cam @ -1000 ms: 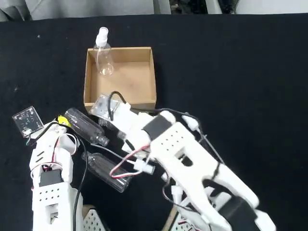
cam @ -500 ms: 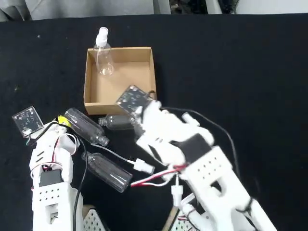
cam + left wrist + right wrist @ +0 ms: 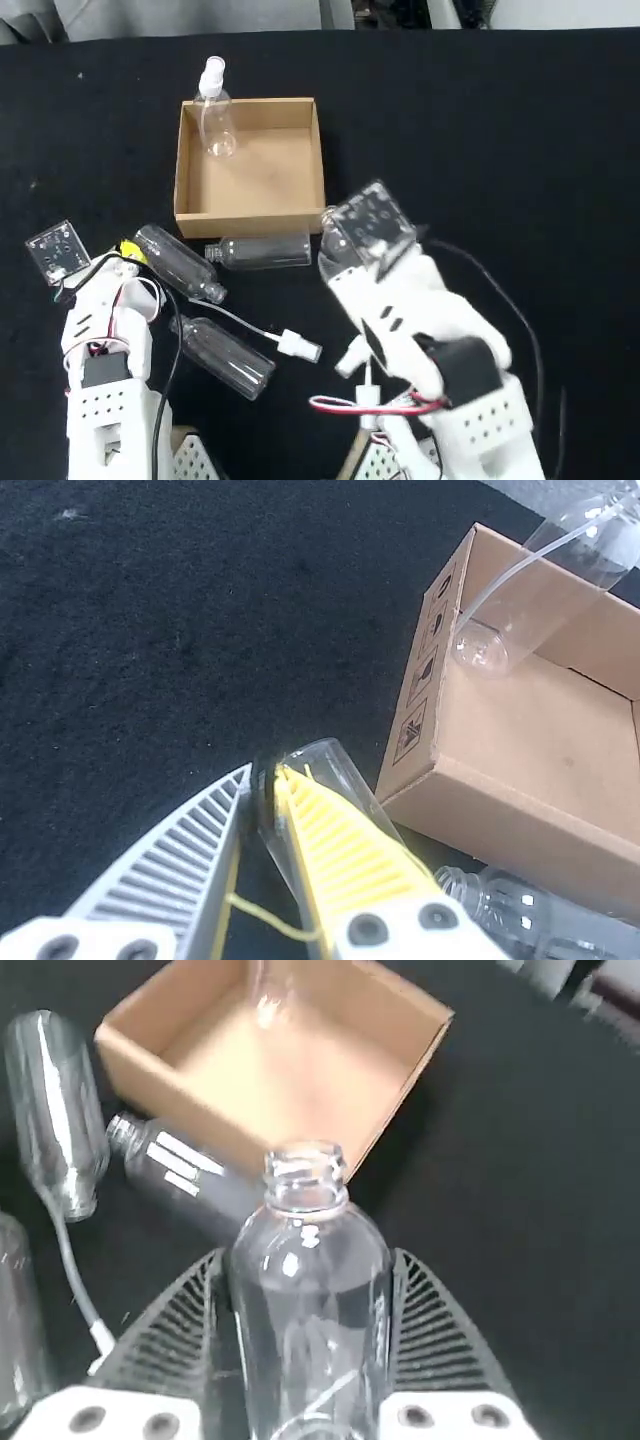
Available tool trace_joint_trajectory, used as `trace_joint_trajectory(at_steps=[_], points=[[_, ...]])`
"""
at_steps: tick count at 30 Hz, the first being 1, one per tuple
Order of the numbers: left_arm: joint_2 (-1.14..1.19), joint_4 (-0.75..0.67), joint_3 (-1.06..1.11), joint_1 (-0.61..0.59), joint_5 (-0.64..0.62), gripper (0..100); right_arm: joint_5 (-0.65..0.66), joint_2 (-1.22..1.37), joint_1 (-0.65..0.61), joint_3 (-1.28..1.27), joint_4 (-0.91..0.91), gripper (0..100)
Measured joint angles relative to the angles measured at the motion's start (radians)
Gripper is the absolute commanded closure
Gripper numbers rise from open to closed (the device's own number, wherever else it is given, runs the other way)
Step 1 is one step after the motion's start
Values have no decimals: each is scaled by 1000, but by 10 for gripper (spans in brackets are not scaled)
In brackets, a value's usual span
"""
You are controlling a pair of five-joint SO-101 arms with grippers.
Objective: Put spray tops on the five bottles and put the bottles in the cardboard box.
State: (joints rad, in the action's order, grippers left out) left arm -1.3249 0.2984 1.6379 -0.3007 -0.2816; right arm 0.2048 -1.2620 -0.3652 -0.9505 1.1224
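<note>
The right gripper (image 3: 308, 1260) clamps an uncapped clear bottle (image 3: 305, 1330) between its fingers, neck pointing out past the fingertips. The left gripper (image 3: 266, 780) is pinched shut, empty, over the base of another bottle (image 3: 330, 765). A loose spray top (image 3: 298, 346) lies near a third bottle (image 3: 225, 358). A fourth bottle (image 3: 265, 251) lies just beside the cardboard box (image 3: 250, 214) — a capped bottle (image 3: 215, 125) leans in its far corner.

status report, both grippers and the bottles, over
Left gripper shut, empty, over left bottle. Right gripper shut on uncapped bottle. Capped bottle leaning in cardboard box. Bare bottle lies along box's near wall; spray top loose.
</note>
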Motion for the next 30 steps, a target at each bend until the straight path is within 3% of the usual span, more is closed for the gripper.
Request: trace_joint_trajectory(at_steps=[12,23,30], points=[[0,0,0,0,0,971,-74,-180,147,-126,-135,938],[0,0,0,0,0,971,-146,-282,281,-130,-150,938],[0,0,0,0,0,971,-153,-365,307,-222,-193,938]])
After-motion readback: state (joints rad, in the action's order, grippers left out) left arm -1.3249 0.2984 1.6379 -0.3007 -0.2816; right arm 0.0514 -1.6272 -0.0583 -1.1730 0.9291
